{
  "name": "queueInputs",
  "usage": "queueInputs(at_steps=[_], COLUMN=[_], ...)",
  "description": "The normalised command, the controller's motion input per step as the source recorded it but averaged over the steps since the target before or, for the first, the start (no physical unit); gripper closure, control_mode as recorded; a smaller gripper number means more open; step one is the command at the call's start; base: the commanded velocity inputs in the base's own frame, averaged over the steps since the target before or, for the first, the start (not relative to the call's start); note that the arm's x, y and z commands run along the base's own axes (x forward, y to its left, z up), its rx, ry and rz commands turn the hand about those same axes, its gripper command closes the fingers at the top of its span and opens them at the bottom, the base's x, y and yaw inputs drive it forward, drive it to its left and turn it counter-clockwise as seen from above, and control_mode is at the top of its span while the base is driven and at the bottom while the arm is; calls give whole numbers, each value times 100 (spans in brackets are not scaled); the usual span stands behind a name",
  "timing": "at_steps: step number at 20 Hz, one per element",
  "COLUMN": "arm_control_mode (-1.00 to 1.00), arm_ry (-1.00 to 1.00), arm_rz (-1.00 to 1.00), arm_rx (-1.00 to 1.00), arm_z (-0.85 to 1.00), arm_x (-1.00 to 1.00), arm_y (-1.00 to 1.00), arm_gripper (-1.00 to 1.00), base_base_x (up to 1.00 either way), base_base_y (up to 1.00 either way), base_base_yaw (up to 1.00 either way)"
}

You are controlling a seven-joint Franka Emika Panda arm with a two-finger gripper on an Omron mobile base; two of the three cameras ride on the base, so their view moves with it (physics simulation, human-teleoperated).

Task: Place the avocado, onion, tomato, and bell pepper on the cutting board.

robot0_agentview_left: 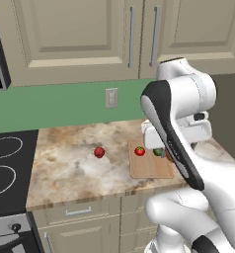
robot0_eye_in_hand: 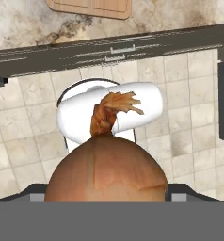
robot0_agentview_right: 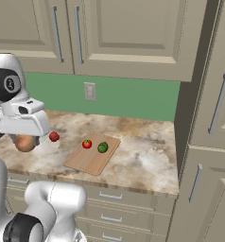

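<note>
The onion (robot0_eye_in_hand: pixel 106 170) sits clamped in the end effector (robot0_agentview_right: pixel 25 142), brown papery ball filling the lower middle of the hand view, dry tuft pointing up, and it hangs at the left edge of the right base view, lifted above the table's (robot0_agentview_right: pixel 147 160) front lip. Over on the cutting board (robot0_agentview_right: pixel 91 158), centre frame, the tomato (robot0_agentview_right: pixel 87 144) and the avocado (robot0_agentview_right: pixel 102 148) are side by side, close but apart. The bell pepper (robot0_agentview_left: pixel 99 152) waits alone on bare stone, left of the board in the left base view.

The risk now: that round, slick skin could roll out of the jaws during the swing across, and below it is tiled floor (robot0_eye_in_hand: pixel 189 117), not table. A low drop onto the board could also knock the tomato or avocado rolling off its shallow rim.

Surface is mottled beige marble; green backsplash with a wall outlet (robot0_agentview_left: pixel 111 98), cream cabinets (robot0_agentview_right: pixel 128 33) overhead, a black cooktop (robot0_agentview_left: pixel 8 163) at far left.
</note>
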Motion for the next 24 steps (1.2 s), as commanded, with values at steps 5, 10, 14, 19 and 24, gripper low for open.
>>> queueInputs(at_steps=[5,10,14,19,24], arm_control_mode=[-100,-100,-100,-100,-100], arm_ry=[-2,0,0,0,0], arm_rz=[0,1,7,7,6], arm_rx=[-3,0,0,0,0], arm_z=[6,-2,-5,-26,-35], arm_x=[19,55,47,29,30], arm_y=[-47,-33,-18,-11,-2], arm_gripper=[100,100,100,100,100], base_base_x=[0,0,0,0,0], base_base_y=[0,0,0,0,0], base_base_yaw=[0,0,0,0,0])
